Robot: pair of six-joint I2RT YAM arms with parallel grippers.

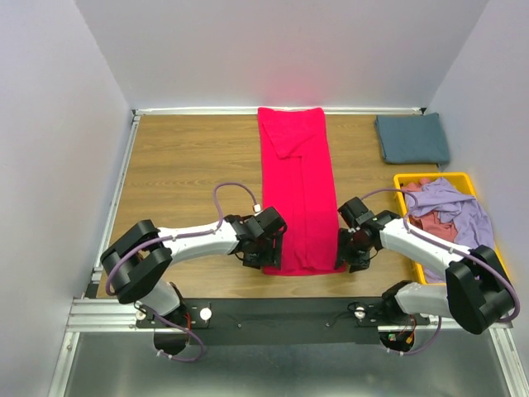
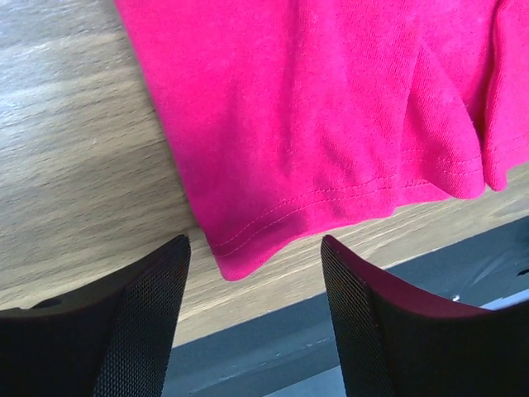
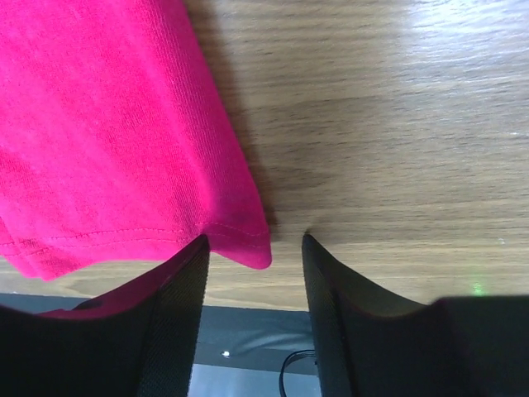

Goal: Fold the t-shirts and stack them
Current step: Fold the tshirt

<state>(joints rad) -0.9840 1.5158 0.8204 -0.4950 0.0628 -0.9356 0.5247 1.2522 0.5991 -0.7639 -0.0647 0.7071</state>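
Observation:
A crimson-pink t-shirt (image 1: 297,198) lies folded into a long strip down the middle of the table, hem towards me. My left gripper (image 1: 263,251) is at the hem's left corner. In the left wrist view the gripper (image 2: 254,241) is open, and the shirt's corner (image 2: 240,256) points into the gap without touching either finger. My right gripper (image 1: 353,251) is at the hem's right corner. It (image 3: 254,238) is open in its wrist view, with the corner (image 3: 244,236) between the fingers and against the left fingertip (image 3: 194,265). A folded blue-grey t-shirt (image 1: 412,137) lies at the back right.
A yellow bin (image 1: 439,179) at the right edge holds a crumpled lavender shirt (image 1: 450,208) over a pinkish one (image 1: 431,223). The table's front edge and a black rail (image 1: 281,310) run just on my side of both grippers. Bare wood (image 1: 190,157) lies left of the strip.

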